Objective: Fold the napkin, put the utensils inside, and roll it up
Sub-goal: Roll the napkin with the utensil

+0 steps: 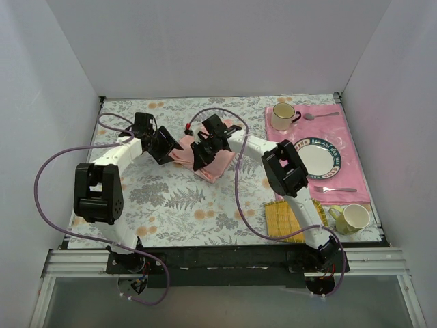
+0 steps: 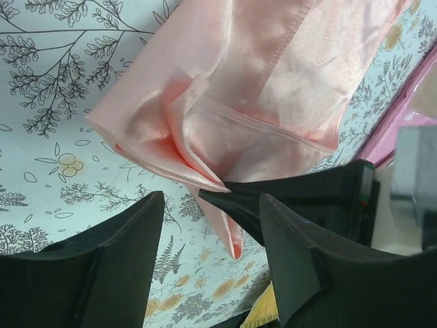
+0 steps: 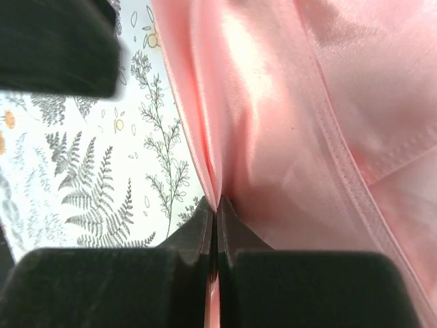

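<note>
Left gripper [image 1: 166, 147] is spread wide, holding nothing, right at the napkin's [image 1: 220, 166] left edge. Napkin's bunched up mid-table on the ferny tablecloth [image 1: 177, 198], with the right gripper [image 3: 216, 207] pinching a fold of it.

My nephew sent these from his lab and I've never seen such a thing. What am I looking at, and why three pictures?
Two robot arms, left and right, bolted side by side. The wide picture looks down from above; the other two come from a camera on each wrist. On the flowered cloth lie a shiny pink napkin and a placemat with a plate. The right claw is shut, pinching the napkin's edge; the left claw stands open close by, holding nothing.
</note>
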